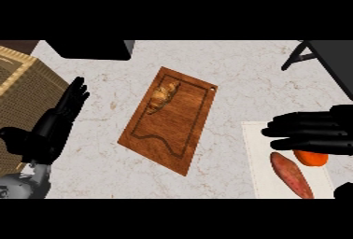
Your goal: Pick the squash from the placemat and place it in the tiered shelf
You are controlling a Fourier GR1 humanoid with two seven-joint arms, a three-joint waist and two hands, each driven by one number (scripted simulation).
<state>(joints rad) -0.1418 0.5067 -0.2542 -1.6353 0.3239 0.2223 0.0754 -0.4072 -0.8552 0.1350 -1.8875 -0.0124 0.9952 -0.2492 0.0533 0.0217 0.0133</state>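
The squash (312, 158) is an orange rounded piece on the white placemat (257, 158) at the right; only its lower part shows, because my right hand (310, 132) hovers over it. That hand is open, its fingers straight and pointing left, and a dark tip that may be its thumb shows at the lower right edge. I cannot tell whether the hand touches the squash. The black tiered shelf (332, 59) stands at the upper right. My left hand (56, 120) rests open at the left, fingers up.
A reddish sweet potato (291, 175) lies on the placemat just below the squash. A wooden cutting board (172, 126) with a croissant (161, 96) sits mid-counter. A woven brown basket stands at the left edge, and a black object (91, 49) at the top left.
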